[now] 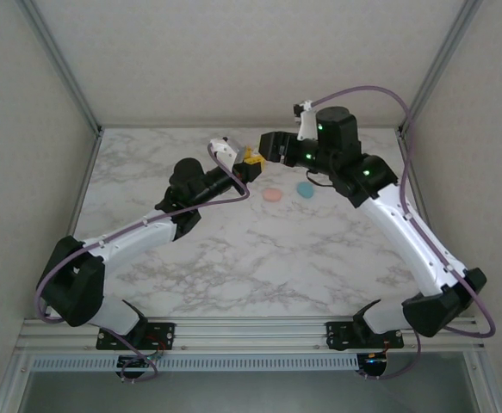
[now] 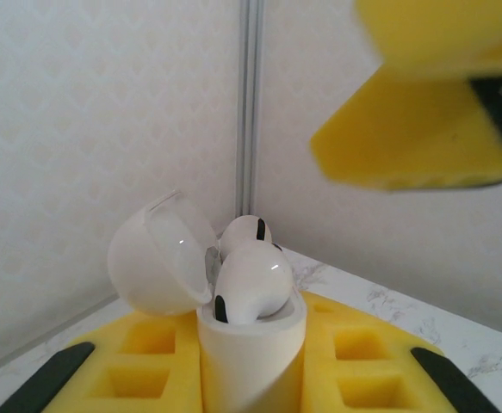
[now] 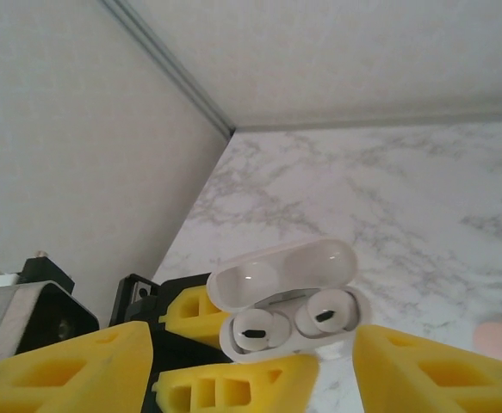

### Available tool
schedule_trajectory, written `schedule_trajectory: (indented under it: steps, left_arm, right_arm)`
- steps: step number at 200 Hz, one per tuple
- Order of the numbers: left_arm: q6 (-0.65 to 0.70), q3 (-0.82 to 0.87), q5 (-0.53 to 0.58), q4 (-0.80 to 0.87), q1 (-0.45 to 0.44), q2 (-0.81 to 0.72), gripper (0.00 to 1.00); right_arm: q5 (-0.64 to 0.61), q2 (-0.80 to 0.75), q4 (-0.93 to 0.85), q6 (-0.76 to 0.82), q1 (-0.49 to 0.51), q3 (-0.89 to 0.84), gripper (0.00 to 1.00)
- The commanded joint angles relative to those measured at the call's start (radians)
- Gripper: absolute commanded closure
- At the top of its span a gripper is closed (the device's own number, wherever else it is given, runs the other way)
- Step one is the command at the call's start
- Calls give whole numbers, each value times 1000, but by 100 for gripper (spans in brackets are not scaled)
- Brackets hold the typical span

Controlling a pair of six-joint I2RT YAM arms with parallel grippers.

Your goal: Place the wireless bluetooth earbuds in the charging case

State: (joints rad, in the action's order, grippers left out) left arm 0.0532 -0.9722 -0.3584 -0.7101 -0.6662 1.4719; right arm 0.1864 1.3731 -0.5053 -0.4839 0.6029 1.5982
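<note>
From the left wrist, we see the left tool point(image 2: 251, 383) clamped on the lower body of the white, rounded plastic charging case point(image 2: 251, 348). The case stands upright with its glossy hinged lid point(image 2: 158, 258) thrown back. Two glossy white wireless earbuds sit in its mouth. The nearer one point(image 2: 252, 284) seems to us to ride higher than the one behind it point(image 2: 245, 231). A blurred yellow finger point(image 2: 414, 129) of the other arm hangs above and to the right, clear of the case.

From the right wrist, the right tool point(image 3: 252, 344) looks down with its yellow fingers spread wide and nothing between them. Both earbuds lie side by side in their wells beneath the open lid.

From above, the two tools meet over the far middle of the white marble-patterned tabletop point(image 1: 233, 258). A flat pink oval piece point(image 1: 272, 195) and a flat teal oval piece point(image 1: 305, 188) lie near them, apart from each other.

The danger, as we judge it, is twofold. A bud not fully seated could block the lid or pop out when it is pressed shut. A careless pass by the right tool could knock the lid or twist the case in its clamp.
</note>
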Motion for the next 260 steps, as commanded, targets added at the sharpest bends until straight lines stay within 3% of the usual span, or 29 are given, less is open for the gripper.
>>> schedule_trajectory:
  steps: [1,23,34,64,90,187,260]
  left_arm:
    - [34,1,-31,6,-9,-42,99]
    - [54,-2,-54,30,-9,-48,99]
    - [65,-5,-68,44,-9,-51,99]
    - [79,-28,-116,96,-9,-55,99]
    - [76,-34,-136,102,-10,-53,99]
    - [82,-77,-196,153,-10,-39,99]
    - [109,-89,-178,186,-11,-37,99]
  right_arm:
    - [-116,-52,21,54,0,-18,32]
    - [-148,-59,-14,48,-32,-7,30]
    - [-135,-50,-56,23,-65,10,24]
    - [104,52,-222,-13,-209,121,25]
    - [252,121,-267,-14,-252,177,26]
    - [339,426,-586,72,-258,531,28]
    - [406,524,-718,125,-256,657,36]
